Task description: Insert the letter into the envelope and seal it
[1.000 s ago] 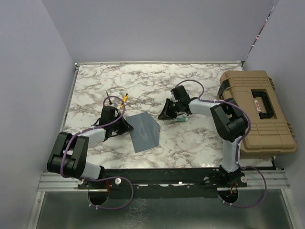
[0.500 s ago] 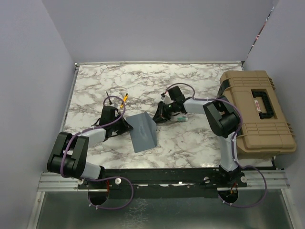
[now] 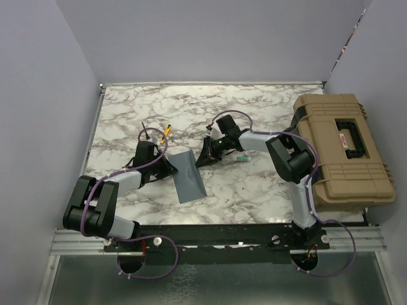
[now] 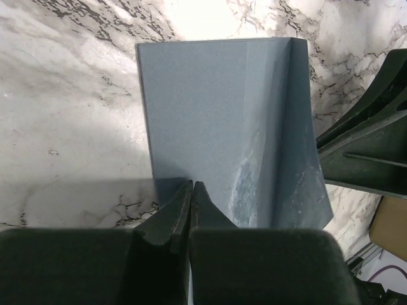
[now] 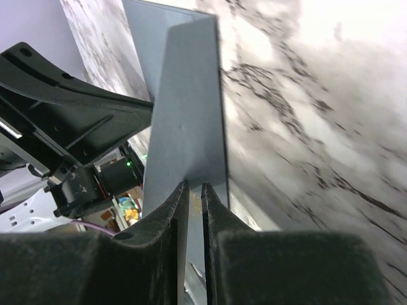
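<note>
The right jaws have moved left to the envelope at the middle-left of the desk, and its flap now stands up. The left jaws are closed on its left edge; the right jaws are narrow at the flap edge, pinching or not I cannot tell. To seal well, carry the flap over and press it flat; the letter is not visible.

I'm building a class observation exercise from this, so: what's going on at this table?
Two robot arms share one grey-blue envelope on the marble table. The left gripper, shut, has its tips at the envelope's left edge, apparently steadying it. The right gripper is at the opposite side, a fold raised upright off the table. The cream letter is out of view, so whether it is inside cannot be told. The envelope is not yet sealed.
</note>
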`<state>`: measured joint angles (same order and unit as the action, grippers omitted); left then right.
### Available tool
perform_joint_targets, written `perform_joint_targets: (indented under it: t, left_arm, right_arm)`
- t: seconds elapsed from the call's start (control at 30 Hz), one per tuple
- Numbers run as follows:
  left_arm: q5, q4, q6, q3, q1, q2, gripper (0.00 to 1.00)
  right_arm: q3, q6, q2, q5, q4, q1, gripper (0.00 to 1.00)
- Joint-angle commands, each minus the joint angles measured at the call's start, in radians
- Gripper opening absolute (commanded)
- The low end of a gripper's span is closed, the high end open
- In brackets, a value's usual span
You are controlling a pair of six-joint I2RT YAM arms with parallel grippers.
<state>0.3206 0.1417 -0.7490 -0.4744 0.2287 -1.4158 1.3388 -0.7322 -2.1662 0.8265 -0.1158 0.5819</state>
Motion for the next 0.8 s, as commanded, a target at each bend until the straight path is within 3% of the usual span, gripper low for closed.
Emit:
perform_joint_targets:
  t: [0.0, 0.5, 0.67, 0.77]
  left_arm:
    - [-0.019, 0.012, -0.008, 0.019, 0.006, 0.000, 0.00]
    - [0.017, 0.014, -0.040, -0.001, 0.007, 0.015, 0.00]
    - [0.081, 0.030, -0.050, -0.051, 0.005, 0.019, 0.00]
    - [0.112, 0.011, -0.012, -0.131, 0.004, 0.009, 0.00]
  right_arm:
    - [0.071, 0.060, -0.037, -0.058, -0.076, 0.029, 0.17]
    - [0.165, 0.255, -0.047, -0.440, -0.294, 0.145, 0.22]
    - [0.164, 0.343, -0.028, -0.660, -0.330, 0.209, 0.24]
    - [0.093, 0.425, 0.014, -0.829, -0.263, 0.259, 0.27]
